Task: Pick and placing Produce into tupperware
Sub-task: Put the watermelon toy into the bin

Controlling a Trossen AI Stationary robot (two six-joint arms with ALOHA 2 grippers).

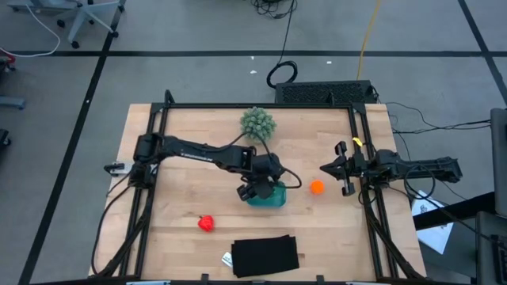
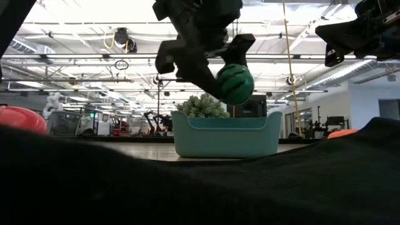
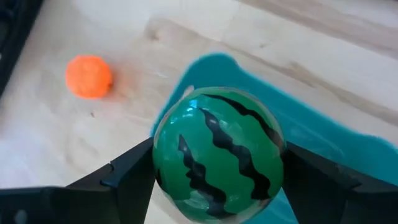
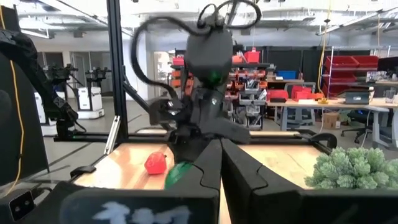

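Note:
My left gripper (image 1: 257,188) hangs over the teal-blue tupperware (image 1: 269,198), shut on the dark green striped round piece (image 2: 234,83). In the low view that piece sits just above the tub's rim (image 2: 225,119). The orange ball (image 1: 317,188) lies on the table right of the tub. The red lumpy piece (image 1: 206,223) lies to the tub's near left. My right gripper (image 1: 326,168) waits shut and raised near the table's right edge, just beyond the orange ball. My left gripper pinches the striped green piece (image 3: 217,152) between its two fingers (image 3: 124,180), one on each side at the widest part. The fingers come from above, slanting down. The piece is lifted clear, over the tub (image 3: 311,130).
A larger pale green spiky ball (image 1: 257,123) rests on the table beyond the tub. A black flat rectangle (image 1: 265,255) lies at the near edge. Black frame rails (image 1: 154,158) run along the table's left, right and far sides.

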